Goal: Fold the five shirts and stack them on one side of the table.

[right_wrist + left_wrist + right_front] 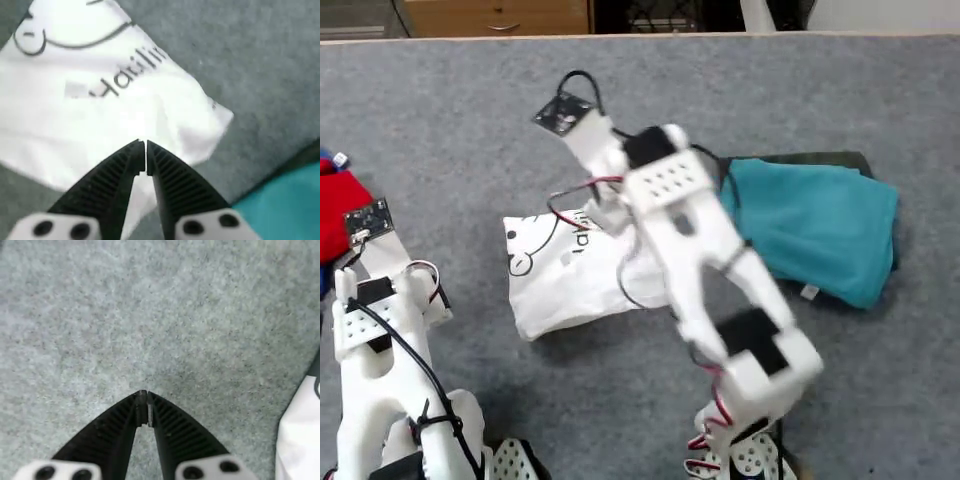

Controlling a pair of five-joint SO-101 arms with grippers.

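Surface [440,120]: grey, short felt-like pile with a mottled grain; it carries all the garments.
White shirt [555,290]: smooth, thin cloth folded into a rough rectangle with soft, slightly puckered edges. It has a black line drawing and black lettering on top and lies about the middle of the surface.
Teal shirt [820,225]: matte knit folded into a plump, rounded block with a small white tag at its near edge. It lies toward the right edge of the surface, just beside the white shirt.
Dark shirt [820,158]: dark fabric under the teal shirt, showing as a narrow band along its far side.
Red shirt [335,215]: a bunched, bright red heap at the left edge of the surface.
Left hand [143,400]: clenched, its ribbed black fingers [110,430] meeting at the tips. It is over grey pile, with a corner of the white shirt [300,440] near.
Right hand [145,150]: clenched, its ribbed black fingers tip to tip. It is above the white shirt [100,100], with the teal shirt [295,200] close by.
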